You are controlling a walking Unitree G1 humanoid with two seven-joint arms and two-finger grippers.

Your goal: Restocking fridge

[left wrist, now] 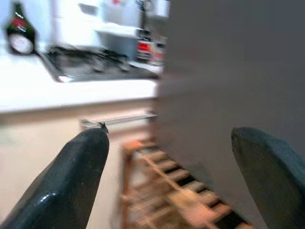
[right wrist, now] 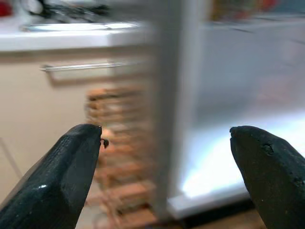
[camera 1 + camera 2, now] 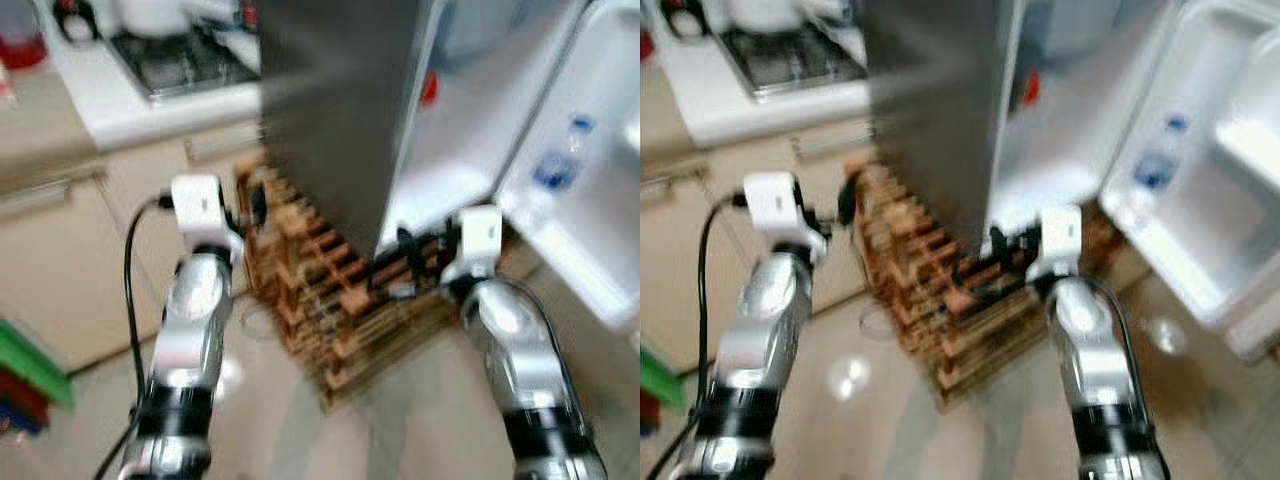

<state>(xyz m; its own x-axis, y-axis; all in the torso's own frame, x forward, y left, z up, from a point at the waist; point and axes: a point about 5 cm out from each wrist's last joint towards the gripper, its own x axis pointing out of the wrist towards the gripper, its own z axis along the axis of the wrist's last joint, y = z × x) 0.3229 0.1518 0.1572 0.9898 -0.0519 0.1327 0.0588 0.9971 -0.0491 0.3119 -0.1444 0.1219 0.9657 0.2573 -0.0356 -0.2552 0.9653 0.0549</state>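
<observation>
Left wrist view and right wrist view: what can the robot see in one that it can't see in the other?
Left wrist view alone: a dark bottle with a red and white label on the counter, the stove, and the fridge's grey side.

Right wrist view alone: the bright white inside of the open fridge.

Both: a white counter, a cupboard handle, the wooden rack, and two black fingers spread wide apart with nothing between them, on the left claw and the right claw.
</observation>
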